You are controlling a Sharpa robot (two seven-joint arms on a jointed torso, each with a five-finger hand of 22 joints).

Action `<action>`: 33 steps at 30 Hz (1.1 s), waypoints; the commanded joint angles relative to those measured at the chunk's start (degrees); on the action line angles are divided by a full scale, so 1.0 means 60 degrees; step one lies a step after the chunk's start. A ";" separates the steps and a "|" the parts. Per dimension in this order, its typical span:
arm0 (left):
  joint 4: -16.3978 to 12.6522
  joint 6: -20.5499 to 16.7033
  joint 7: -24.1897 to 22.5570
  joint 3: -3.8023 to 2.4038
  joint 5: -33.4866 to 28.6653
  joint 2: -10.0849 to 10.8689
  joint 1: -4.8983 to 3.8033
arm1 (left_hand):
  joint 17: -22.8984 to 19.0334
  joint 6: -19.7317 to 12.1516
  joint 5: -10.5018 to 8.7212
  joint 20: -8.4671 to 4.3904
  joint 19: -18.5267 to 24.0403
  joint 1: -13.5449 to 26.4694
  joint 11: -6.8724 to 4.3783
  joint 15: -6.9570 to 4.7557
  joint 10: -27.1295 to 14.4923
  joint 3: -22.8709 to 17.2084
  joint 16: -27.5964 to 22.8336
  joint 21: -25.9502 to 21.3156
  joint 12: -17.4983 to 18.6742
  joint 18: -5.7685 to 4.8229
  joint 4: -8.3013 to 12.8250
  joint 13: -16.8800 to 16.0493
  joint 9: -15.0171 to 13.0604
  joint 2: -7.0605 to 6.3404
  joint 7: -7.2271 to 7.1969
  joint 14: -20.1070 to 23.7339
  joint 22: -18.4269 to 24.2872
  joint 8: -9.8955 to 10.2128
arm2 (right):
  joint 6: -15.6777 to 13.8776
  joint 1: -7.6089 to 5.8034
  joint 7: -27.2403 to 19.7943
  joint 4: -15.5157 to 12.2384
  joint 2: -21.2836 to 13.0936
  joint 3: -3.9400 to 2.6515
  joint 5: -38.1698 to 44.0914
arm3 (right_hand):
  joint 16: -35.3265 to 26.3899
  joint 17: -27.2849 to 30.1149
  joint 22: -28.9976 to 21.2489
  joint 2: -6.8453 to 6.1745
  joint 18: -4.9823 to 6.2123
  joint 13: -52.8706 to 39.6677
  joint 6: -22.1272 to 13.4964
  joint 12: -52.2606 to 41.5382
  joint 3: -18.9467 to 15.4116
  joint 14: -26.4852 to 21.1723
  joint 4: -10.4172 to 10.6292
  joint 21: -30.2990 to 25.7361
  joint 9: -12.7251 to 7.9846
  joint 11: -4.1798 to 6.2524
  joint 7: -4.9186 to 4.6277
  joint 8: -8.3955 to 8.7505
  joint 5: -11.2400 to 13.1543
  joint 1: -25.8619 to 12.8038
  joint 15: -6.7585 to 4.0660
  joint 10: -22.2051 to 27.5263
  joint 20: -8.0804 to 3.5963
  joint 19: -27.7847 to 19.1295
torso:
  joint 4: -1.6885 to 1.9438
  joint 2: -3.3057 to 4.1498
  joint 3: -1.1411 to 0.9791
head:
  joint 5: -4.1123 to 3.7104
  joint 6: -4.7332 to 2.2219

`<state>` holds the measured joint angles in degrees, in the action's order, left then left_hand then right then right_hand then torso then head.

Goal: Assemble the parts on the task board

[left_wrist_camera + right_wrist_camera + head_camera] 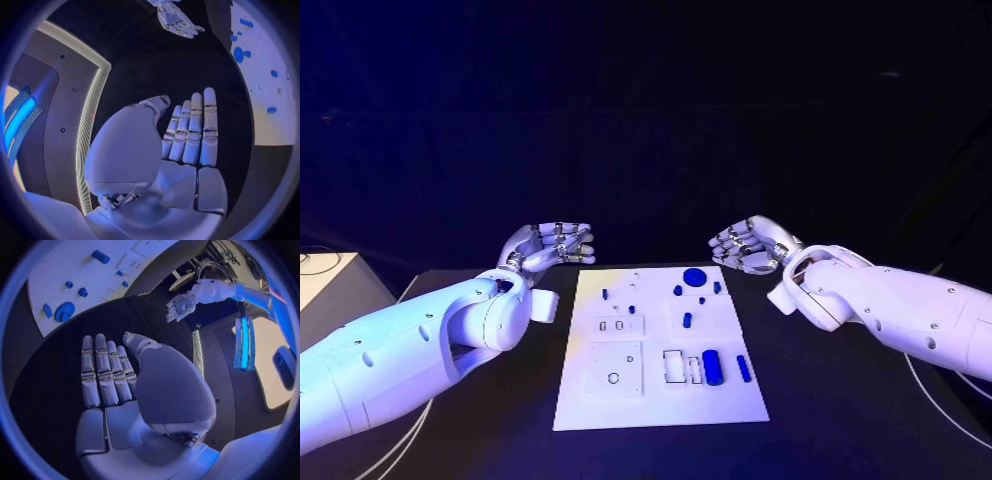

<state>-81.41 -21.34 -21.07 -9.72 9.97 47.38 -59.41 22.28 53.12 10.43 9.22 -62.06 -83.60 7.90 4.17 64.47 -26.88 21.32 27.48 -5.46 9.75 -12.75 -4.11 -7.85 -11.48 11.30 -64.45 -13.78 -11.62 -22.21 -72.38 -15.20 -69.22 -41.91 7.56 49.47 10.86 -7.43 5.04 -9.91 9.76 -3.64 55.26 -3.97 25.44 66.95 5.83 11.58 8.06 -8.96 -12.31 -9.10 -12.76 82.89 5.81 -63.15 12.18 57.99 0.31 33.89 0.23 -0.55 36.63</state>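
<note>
A: Left hand [553,245] and right hand [750,245]: fingers extended, holding nothing, flanking the far end of the task board [589,410].
B: Blue parts [713,367] lie on it, mid-table; no legible writing.

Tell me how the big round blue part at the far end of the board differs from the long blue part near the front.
The round blue part is a flat-looking disc; the long blue part is an elongated bar with rounded ends. The disc sits at the task board's far edge, the bar near the robot beside white outlined slots. Both are blue, lie on the board, and neither hand touches them.
</note>
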 commanded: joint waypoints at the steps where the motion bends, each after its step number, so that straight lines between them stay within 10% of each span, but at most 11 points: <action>1: -0.0344 0.0187 -0.0013 -0.0043 0.0143 0.0176 -0.0003 | 0.0922 0.0158 -0.0026 -0.0122 0.0042 0.0171 -0.0087 -0.0086 0.0257 -0.0140 0.0910 0.0962 0.0121 0.0040 0.0133 -0.0025 -0.0081 -0.0030 -0.0052 -0.0111 -0.0635 -0.0079 | 0.0201 -0.0106 0.0568 -0.0071 -0.0005 -0.0019 0.2431 | 0.0193 -0.0153 0.0107 -0.0137 0.0136 0.0001 0.0175 0.0032 0.0082 0.0487 -0.0075 0.0263 0.0026 0.0122 0.0089 -0.0063 0.0064 0.0024 -0.0179 -0.0299 -0.0212 0.0456 | 0.0127 0.0236 0.0041 | -0.0109 -0.0052; 2: -0.0467 0.0195 0.0001 -0.0060 0.0144 0.0253 -0.0002 | 0.2065 0.0189 -0.0048 -0.0148 0.0480 0.0324 -0.0189 -0.0044 0.0377 -0.0323 0.2207 0.2046 0.0250 -0.0002 0.0257 -0.0038 -0.0161 -0.0115 -0.0081 0.0323 -0.1410 -0.0085 | 0.0182 -0.0151 0.0691 -0.0091 -0.0005 -0.0023 0.2734 | 0.0308 -0.0237 0.0177 -0.0156 0.0137 -0.0011 0.0251 0.0005 0.0067 0.0726 -0.0124 0.0411 0.0038 0.0178 0.0132 -0.0088 0.0071 0.0031 -0.0277 -0.0476 -0.0319 0.0667 | 0.0156 0.0281 0.0049 | -0.0147 -0.0072; 9: -0.1315 0.0307 0.0089 -0.0159 0.0156 0.0699 0.0007 | 0.3261 0.0102 -0.0071 -0.0145 0.1108 0.0533 -0.0144 -0.0188 0.0501 -0.0690 0.4125 0.3888 0.0242 0.0114 0.0460 -0.0116 -0.0337 -0.0197 -0.0077 0.0627 -0.2685 -0.0086 | 0.0132 -0.0472 0.1510 -0.0172 0.0012 -0.0036 0.4336 | 0.3653 -0.2821 0.1948 -0.0421 0.0046 -0.0026 0.0709 0.0003 0.0152 0.3012 -0.0383 0.3290 0.0091 0.0661 0.0420 0.0031 0.0074 -0.0209 -0.0969 -0.1123 -0.1344 0.2685 | 0.0381 0.0534 0.0158 | -0.0453 -0.0159; 16: -0.1851 0.0364 0.0145 -0.0272 0.0245 0.0932 0.0017 | 0.3326 0.0095 -0.0079 -0.0133 0.1122 0.0606 -0.0134 -0.0185 0.0472 -0.0712 0.4324 0.4142 0.0248 0.0124 0.0460 -0.0121 -0.0374 -0.0218 -0.0061 0.0655 -0.2839 -0.0097 | 0.0379 -0.0660 0.2297 -0.0118 0.0170 -0.0038 0.5460 | 0.9808 -0.8683 0.8495 -0.0786 -0.0701 -0.0021 0.0659 0.0073 0.1164 0.3212 -0.0322 0.8965 0.0335 0.0568 0.0452 0.0116 0.0219 -0.0487 -0.0917 -0.0905 -0.1199 0.3849 | 0.0540 0.0745 0.0254 | -0.0573 -0.0182; 33: -0.2464 0.0450 0.0228 -0.0473 0.0347 0.1118 0.0039 | 0.3628 0.0033 -0.0078 -0.0151 0.0861 0.0727 -0.0152 -0.0214 0.0481 -0.0827 0.5335 0.5346 0.0193 0.0099 0.0521 -0.0201 -0.0503 -0.0253 -0.0065 0.0467 -0.3639 -0.0125 | 0.0943 -0.0718 0.3542 0.0053 0.0589 -0.0019 0.6794 | 1.0956 -0.9609 1.0352 -0.1039 -0.0909 -0.0127 0.0321 0.0031 0.0964 0.3172 -0.0212 1.0464 0.0569 0.0567 0.0528 0.0173 0.0415 -0.0846 -0.0892 -0.0422 -0.1022 0.4167 | 0.0768 0.1045 0.0345 | -0.0834 -0.0186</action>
<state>-95.87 -19.89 -19.71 -12.48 11.54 54.10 -59.18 44.00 53.82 10.20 8.31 -56.63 -79.89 6.97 2.88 67.19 -31.55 53.15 59.35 -4.15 9.72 -9.65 -5.26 -10.82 -12.98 10.87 -61.42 -35.63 -12.19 -18.94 -76.68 3.47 -68.99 -38.47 7.44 87.06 76.34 -65.13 67.29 -15.92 4.83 -4.45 57.71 -3.77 31.45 83.94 4.53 74.56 11.42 -5.51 -9.20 -8.38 -10.51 78.35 0.30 -65.95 5.96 82.99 4.55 39.81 2.19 -5.33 35.40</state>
